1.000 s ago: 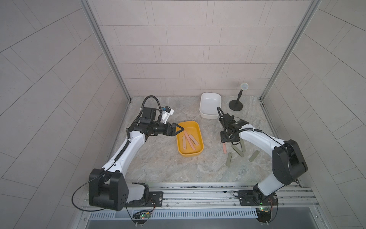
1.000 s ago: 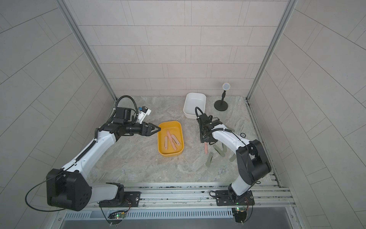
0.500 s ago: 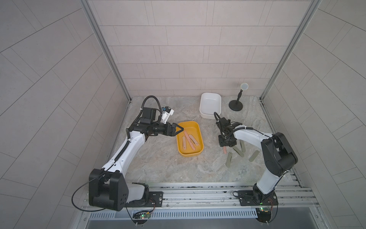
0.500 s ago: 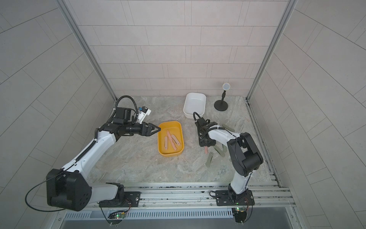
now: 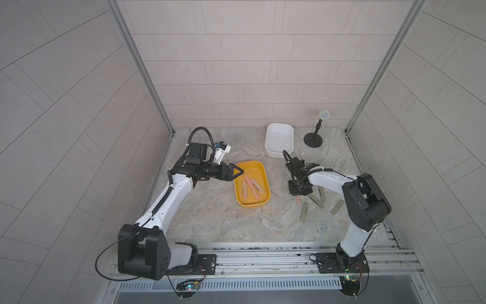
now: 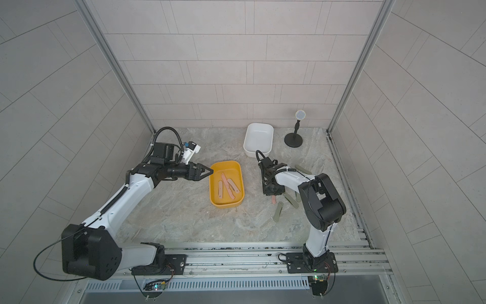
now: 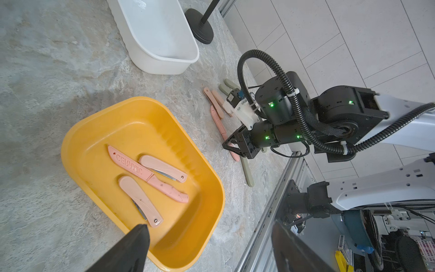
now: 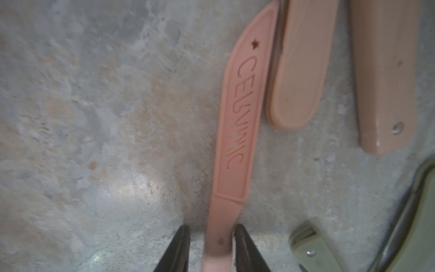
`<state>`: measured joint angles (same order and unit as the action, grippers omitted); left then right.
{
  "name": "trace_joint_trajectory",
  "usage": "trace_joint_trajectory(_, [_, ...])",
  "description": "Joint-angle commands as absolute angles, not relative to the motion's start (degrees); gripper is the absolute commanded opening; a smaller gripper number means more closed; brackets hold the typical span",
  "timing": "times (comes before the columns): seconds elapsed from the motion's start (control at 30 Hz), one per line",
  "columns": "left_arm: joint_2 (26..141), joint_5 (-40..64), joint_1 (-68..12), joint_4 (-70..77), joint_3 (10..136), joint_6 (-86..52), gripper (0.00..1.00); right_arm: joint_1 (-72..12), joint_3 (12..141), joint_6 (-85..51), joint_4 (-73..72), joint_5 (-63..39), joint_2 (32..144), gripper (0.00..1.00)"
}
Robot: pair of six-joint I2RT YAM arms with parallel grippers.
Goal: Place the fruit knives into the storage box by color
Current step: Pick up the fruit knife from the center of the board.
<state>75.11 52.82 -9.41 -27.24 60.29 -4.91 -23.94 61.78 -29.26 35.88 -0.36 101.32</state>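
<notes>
A yellow storage box (image 5: 249,163) (image 6: 226,163) holds three salmon-pink fruit knives (image 5: 249,185) (image 7: 141,169). My left gripper (image 5: 240,172) (image 7: 208,226) hovers open over that box's left rim, holding nothing. My right gripper (image 5: 298,193) (image 8: 211,227) is down at the table, its jaws narrowly straddling the handle of a long pink knife (image 8: 237,117) (image 6: 274,201); a slit of table shows beside one finger. Two folded pink knives (image 8: 299,70) lie beside it. Several grey-green knives (image 5: 303,212) (image 6: 292,201) are scattered to the right. An empty white box (image 5: 279,136) stands behind.
A black stand with a round head (image 5: 313,138) (image 6: 293,138) is at the back right, beside the white box. Tiled walls close in three sides. A metal rail (image 5: 263,252) runs along the table's front edge.
My right gripper has come down over the long pink knife's handle and its jaws have narrowed around it. The left arm has not moved.
</notes>
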Motion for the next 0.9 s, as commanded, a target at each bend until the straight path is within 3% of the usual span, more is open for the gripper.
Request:
trace_joint_trajectory(0.0, [74.11, 52.91, -9.58, -27.12, 59.71, -3.8, 0.88, -24.05, 61.37, -29.54, 36.73, -0.44, 102.8, 0.3])
trace_joint_trajectory(0.23, [73.97, 52.56, -9.58, -27.28, 59.71, -3.43, 0.88, -24.73, 62.18, -29.28, 36.89, -0.62, 103.18, 0.22])
trace_joint_trajectory(0.87, [73.92, 51.55, -9.51, -27.64, 59.55, -3.07, 0.88, -27.37, 69.56, -28.82, 39.28, -1.31, 107.73, 0.21])
